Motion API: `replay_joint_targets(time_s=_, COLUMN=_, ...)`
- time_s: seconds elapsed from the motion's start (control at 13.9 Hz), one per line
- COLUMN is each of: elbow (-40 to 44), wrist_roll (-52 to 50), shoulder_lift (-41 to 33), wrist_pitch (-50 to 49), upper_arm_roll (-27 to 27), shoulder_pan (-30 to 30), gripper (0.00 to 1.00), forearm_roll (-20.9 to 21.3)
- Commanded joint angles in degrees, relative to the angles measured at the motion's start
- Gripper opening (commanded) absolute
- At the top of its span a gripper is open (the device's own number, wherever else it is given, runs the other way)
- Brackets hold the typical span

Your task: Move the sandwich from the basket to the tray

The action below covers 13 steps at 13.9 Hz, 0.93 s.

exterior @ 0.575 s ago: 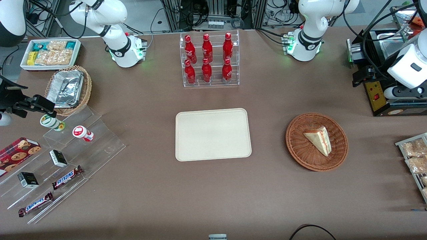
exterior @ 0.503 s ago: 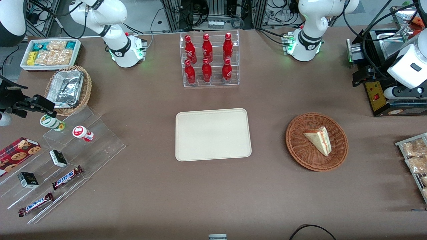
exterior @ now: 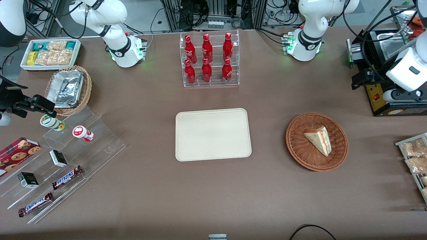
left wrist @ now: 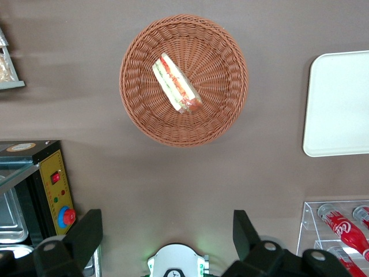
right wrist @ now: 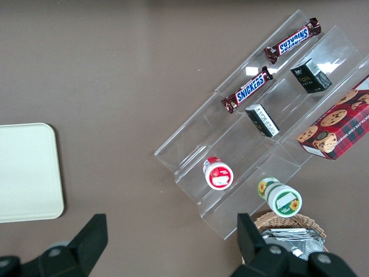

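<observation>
The sandwich (exterior: 318, 140), a pale wedge with red and green filling, lies in the round brown wicker basket (exterior: 300, 153). The beige tray (exterior: 213, 134) sits bare at the table's middle, beside the basket. My left gripper (exterior: 363, 79) hangs high above the table toward the working arm's end, farther from the front camera than the basket and well apart from it. In the left wrist view the gripper (left wrist: 166, 236) is open, its two black fingers (left wrist: 86, 238) wide apart with nothing between them; the sandwich (left wrist: 176, 83), the basket (left wrist: 144, 109) and a tray (left wrist: 340, 104) edge show there.
A black box with a red button (exterior: 377, 96) stands just under the gripper. Bagged pastries (exterior: 413, 155) lie on a rack at the working arm's end. A clear rack of red bottles (exterior: 209, 60) stands farther back than the tray. Acrylic steps with snacks (exterior: 66, 160) occupy the parked arm's end.
The left arm's wrist and gripper have barely moved. The sandwich, basket and tray have not moved.
</observation>
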Motion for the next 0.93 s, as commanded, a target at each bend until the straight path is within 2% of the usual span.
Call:
replay_joint_targets(time_s=0.0, elbow=-3.91, wrist_roll=0.89, shoulder_lift=-0.09, wrist_pitch=3.90, upper_arm_roll=0.37, shoulder_pan=-0.53, gripper=1.00, forearm_roll=0.37)
replay_joint_targets(time_s=0.22, elbow=-11.81, wrist_roll=0.71, shoulder_lift=0.00, wrist_pitch=13.03, upper_arm_roll=0.46, shoulder_pan=-0.35, gripper=1.00, forearm_roll=0.63)
replay_joint_targets(time_s=0.86, elbow=-24.83, wrist_roll=0.27, shoulder_lift=1.67, wrist_pitch=31.32, upper_arm_roll=0.46, shoulder_pan=-0.09, gripper=1.00, forearm_roll=0.63)
